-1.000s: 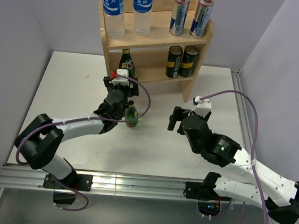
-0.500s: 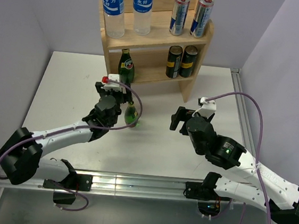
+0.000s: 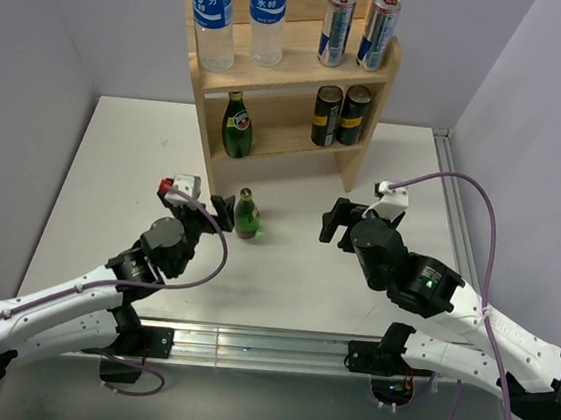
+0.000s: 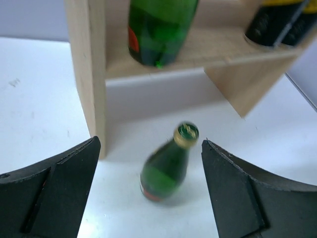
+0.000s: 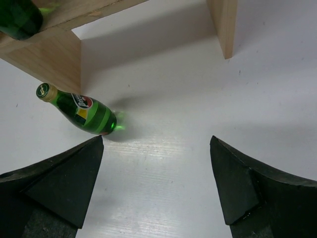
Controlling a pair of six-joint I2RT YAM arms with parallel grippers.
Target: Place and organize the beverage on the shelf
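Top cam: fixed, high over near edge of the flat white tabletop [image 3: 116, 153], tilted down twd far wall, wide & distant; whole light-wood two-tier shelf [image 3: 286, 142] in frame. Left wrist cam: low, close, facing down at a slant at tabletop & shelf [image 4: 86, 74] lower tier, betw. left gripper's dark fingers [image 4: 54, 193]. Right wrist cam: higher, aimed steeply down at tabletop [image 5: 198, 99] by shelf [image 5: 49, 59] feet, right gripper's dark fingers [image 5: 54, 183] in bottom corners. All 3 share the small green glass bottle [image 3: 248, 216] [image 4: 168, 163] [image 5: 79, 110] on tabletop [image 4: 34, 99], plus bigger green glass bottle [image 3: 236, 125] [image 4: 158, 29] [image 5: 17, 17] on lower tier.

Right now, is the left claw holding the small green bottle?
No, the open left gripper is clear of the small green bottle.
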